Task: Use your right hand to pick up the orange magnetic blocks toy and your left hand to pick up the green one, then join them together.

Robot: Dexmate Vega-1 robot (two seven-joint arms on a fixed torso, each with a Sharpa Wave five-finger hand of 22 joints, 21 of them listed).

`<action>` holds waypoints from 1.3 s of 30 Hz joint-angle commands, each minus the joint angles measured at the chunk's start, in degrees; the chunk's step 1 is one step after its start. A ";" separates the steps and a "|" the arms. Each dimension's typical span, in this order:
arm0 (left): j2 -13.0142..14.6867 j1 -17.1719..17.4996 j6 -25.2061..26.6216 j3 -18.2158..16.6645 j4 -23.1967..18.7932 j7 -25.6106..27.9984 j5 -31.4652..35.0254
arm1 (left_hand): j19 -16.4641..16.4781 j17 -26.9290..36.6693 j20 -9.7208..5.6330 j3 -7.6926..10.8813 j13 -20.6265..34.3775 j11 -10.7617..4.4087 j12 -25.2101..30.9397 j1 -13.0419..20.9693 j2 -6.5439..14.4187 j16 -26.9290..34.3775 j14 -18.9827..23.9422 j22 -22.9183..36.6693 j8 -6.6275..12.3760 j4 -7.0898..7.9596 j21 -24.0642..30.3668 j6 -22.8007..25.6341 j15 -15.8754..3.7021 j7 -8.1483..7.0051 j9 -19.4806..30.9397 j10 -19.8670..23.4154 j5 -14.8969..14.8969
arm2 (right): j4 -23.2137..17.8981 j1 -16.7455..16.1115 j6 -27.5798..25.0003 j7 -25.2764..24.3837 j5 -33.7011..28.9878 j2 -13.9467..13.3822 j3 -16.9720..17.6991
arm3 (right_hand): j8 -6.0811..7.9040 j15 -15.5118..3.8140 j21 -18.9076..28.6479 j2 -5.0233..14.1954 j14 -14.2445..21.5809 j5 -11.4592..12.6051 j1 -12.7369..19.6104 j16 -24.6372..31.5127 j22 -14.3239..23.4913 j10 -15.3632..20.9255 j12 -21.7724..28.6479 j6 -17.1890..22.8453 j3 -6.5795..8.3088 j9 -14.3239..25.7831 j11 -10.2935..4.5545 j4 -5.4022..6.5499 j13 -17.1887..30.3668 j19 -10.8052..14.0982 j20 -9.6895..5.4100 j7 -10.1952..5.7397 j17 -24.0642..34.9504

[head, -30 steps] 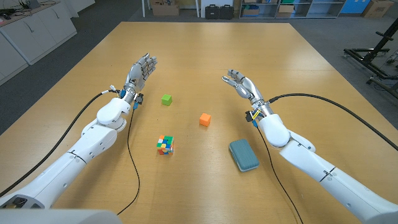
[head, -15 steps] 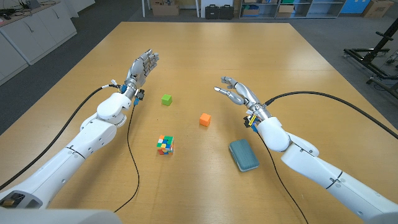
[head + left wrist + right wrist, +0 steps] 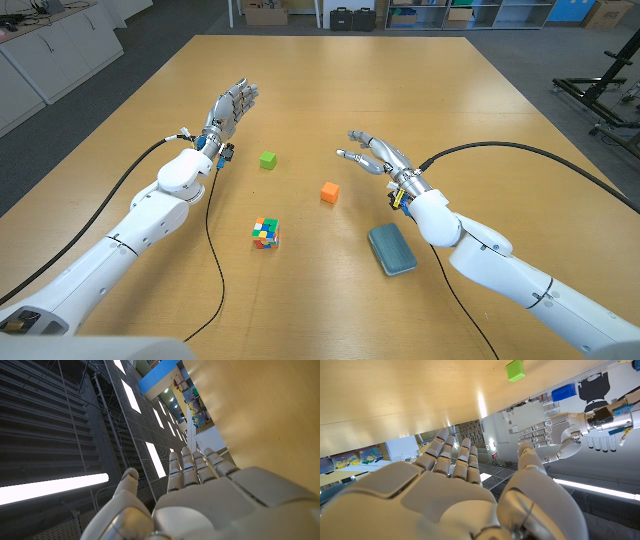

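One broad wooden table (image 3: 420,90) with a pale, smooth top takes up most of the room's middle, standing on grey flooring, with white cabinets (image 3: 45,55) along one wall and shelving at the back stacked with cardboard boxes (image 3: 266,14) and black cases (image 3: 352,18); what those boxes hold cannot be told. On the tabletop sit four small things: the small green magnetic cube (image 3: 268,159), the small orange magnetic cube (image 3: 329,192) a little nearer the robot and well apart from it, a multicoloured puzzle cube (image 3: 265,233), and a teal rounded sponge-like pad (image 3: 391,248). The left hand (image 3: 231,107) hovers beyond and beside the green cube, fingers straight and spread, holding nothing. The right hand (image 3: 376,154) hangs just beyond the orange cube, fingers parted and loosely extended, empty too. Both cubes lie untouched on the wood.
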 commanded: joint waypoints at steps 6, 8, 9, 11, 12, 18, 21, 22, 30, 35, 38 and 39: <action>-0.46 0.59 -1.37 0.14 0.68 -0.79 0.08 | 0.71 0.17 -2.57 0.48 -0.04 0.00 0.23 0.03 0.60 0.17 0.71 0.35 0.29 -0.25 -0.17 0.71 -0.29 -0.11 0.28 0.51 -0.20 | -3.79 3.42 -9.78 5.68 -6.50 0.15 -4.95 | 0.83 -0.42 -0.21 -0.26 1.18 0.41 1.36 0.55 0.29 1.48 0.80 2.44 0.06 0.41 -0.04 0.30 0.24 0.98 0.07 0.03 -0.04; -0.57 0.60 -1.52 0.19 0.84 -0.90 0.04 | 0.76 0.17 -2.66 0.49 -0.04 -0.04 0.22 0.03 0.61 0.16 0.73 0.35 0.28 -0.26 -0.16 0.71 -0.29 -0.12 0.28 0.55 -0.21 | -4.13 3.79 -10.78 6.32 -7.10 0.18 -5.41 | 1.00 -0.50 -0.26 -0.30 1.60 0.41 1.50 0.71 0.29 1.96 0.97 2.92 0.03 0.47 -0.12 0.38 0.24 1.12 0.01 0.06 -0.04; -0.64 0.60 -1.67 0.22 0.95 -1.01 0.01 | 0.80 0.17 -2.77 0.49 -0.05 -0.08 0.22 0.04 0.62 0.15 0.72 0.35 0.27 -0.28 -0.16 0.72 -0.32 -0.13 0.28 0.58 -0.22 | -4.42 4.06 -11.54 6.87 -7.51 0.16 -5.73 | 1.00 -0.67 -0.26 -0.32 1.79 0.41 1.56 0.78 0.30 2.02 0.99 2.94 0.01 0.49 -0.07 0.40 0.23 1.20 0.03 0.07 -0.04; -0.71 0.57 -1.99 0.31 1.11 -1.28 0.05 | 0.82 0.17 -2.81 0.50 -0.05 -0.02 0.21 0.04 0.64 0.15 0.82 0.35 0.28 -0.30 -0.18 0.81 -0.38 -0.15 0.28 0.62 -0.24 | -5.16 4.64 -13.33 7.98 -8.75 0.10 -6.54 | 1.01 -0.81 -0.29 -0.36 2.09 0.41 1.68 0.89 0.30 2.18 1.05 3.00 -0.01 0.53 0.11 0.43 0.22 1.30 0.06 0.06 -0.05; -0.73 0.56 -2.14 0.34 1.17 -1.38 0.08 | 0.83 0.17 -2.81 0.50 -0.05 -0.02 0.21 0.04 0.64 0.14 0.81 0.35 0.27 -0.30 -0.17 0.81 -0.39 -0.15 0.28 0.62 -0.24 | -5.51 4.96 -14.09 8.56 -9.37 -0.01 -6.94 | 1.01 -0.83 -0.30 -0.37 2.13 0.41 1.69 0.91 0.30 2.19 1.05 3.01 -0.01 0.54 0.10 0.44 0.22 1.29 0.07 0.05 -0.05; -0.95 0.55 -3.27 0.30 1.57 -1.90 0.16 | 0.86 0.17 -2.81 0.51 -0.07 -0.05 0.15 0.05 0.67 0.08 0.80 0.35 0.22 -0.34 -0.21 0.82 -0.42 -0.26 0.28 0.60 -0.27 | -7.51 6.37 -17.88 11.47 -12.66 -0.57 -8.90 | 1.16 -1.15 -0.48 -0.50 3.54 0.44 2.24 1.45 0.32 2.53 1.22 3.53 -0.05 0.68 -0.79 0.49 0.29 1.53 0.16 -0.57 -0.05; -0.76 0.54 -3.15 0.19 1.36 -1.91 0.20 | 0.82 0.17 -2.75 0.51 -0.07 -0.15 0.09 0.05 0.68 0.02 0.73 0.35 0.18 -0.37 -0.25 0.78 -0.44 -0.30 0.28 0.52 -0.28 | -8.39 7.35 -20.18 13.41 -14.66 -0.62 -10.17 | 1.17 -1.10 -0.65 -0.57 3.52 0.45 2.48 1.43 0.32 2.64 1.27 3.64 -0.05 0.70 -1.11 0.47 0.32 1.34 0.25 -0.87 -0.05; -0.74 0.50 -3.09 0.16 1.32 -1.94 0.13 | 0.80 0.17 -2.75 0.51 -0.07 -0.21 0.08 0.05 0.68 0.00 0.72 0.35 0.15 -0.38 -0.27 0.75 -0.45 -0.27 0.28 0.51 -0.29 | -8.58 7.71 -20.85 14.09 -15.28 -0.62 -10.60 | 1.15 -1.06 -0.72 -0.61 3.48 0.46 2.61 1.40 0.32 2.41 1.18 3.63 -0.04 0.71 -1.16 0.45 0.33 1.28 0.23 -0.94 -0.06; -0.48 0.14 -2.46 0.22 0.82 -2.27 -0.07 | 0.69 0.17 -2.74 0.52 -0.08 -0.23 -0.01 0.06 0.70 -0.11 0.60 0.35 0.07 -0.43 -0.37 0.72 -0.37 -0.24 0.28 0.46 -0.32 | -9.59 10.63 -25.81 20.00 -20.30 -0.64 -14.01 | 1.00 -1.25 -1.18 -0.90 3.38 0.57 3.46 1.29 0.31 2.46 1.22 3.48 0.03 0.74 -1.60 0.26 0.37 0.74 0.30 -1.50 -0.13; -0.46 0.22 -2.45 0.24 0.51 -2.21 0.00 | 0.68 0.17 -2.74 0.52 -0.09 0.05 -0.03 0.06 0.72 -0.16 0.64 0.35 0.05 -0.48 -0.41 0.81 -0.25 -0.05 0.28 0.54 -0.35 | -9.73 12.51 -27.93 23.70 -22.99 -0.66 -15.75 | 1.46 -1.82 -1.24 -1.44 4.80 0.70 4.13 1.75 0.30 3.87 1.73 5.00 -0.10 0.79 -2.58 0.34 0.31 1.58 -0.08 -2.58 -0.21; -0.44 0.21 -2.26 0.22 0.35 -2.21 -0.11 | 0.63 0.17 -2.77 0.52 -0.10 0.05 -0.07 0.06 0.72 -0.17 0.64 0.35 0.05 -0.49 -0.45 0.87 -0.23 0.04 0.28 0.48 -0.36 | -9.79 13.71 -29.10 25.98 -25.09 -0.53 -17.03 | 1.45 -1.89 -1.26 -1.54 4.82 0.71 4.18 1.74 0.30 3.99 1.76 5.06 -0.14 0.79 -2.80 0.38 0.29 1.69 -0.16 -2.78 -0.22; -0.43 0.19 -2.21 0.23 0.30 -2.23 -0.15 | 0.62 0.17 -2.81 0.52 -0.10 0.11 -0.10 0.06 0.73 -0.18 0.64 0.35 0.04 -0.50 -0.46 0.88 -0.21 0.03 0.28 0.44 -0.36 | -9.80 14.07 -29.47 26.73 -25.78 -0.45 -17.44 | 1.42 -1.92 -1.29 -1.57 4.84 0.71 4.20 1.74 0.30 3.97 1.75 4.99 -0.15 0.79 -2.81 0.39 0.29 1.66 -0.22 -2.81 -0.23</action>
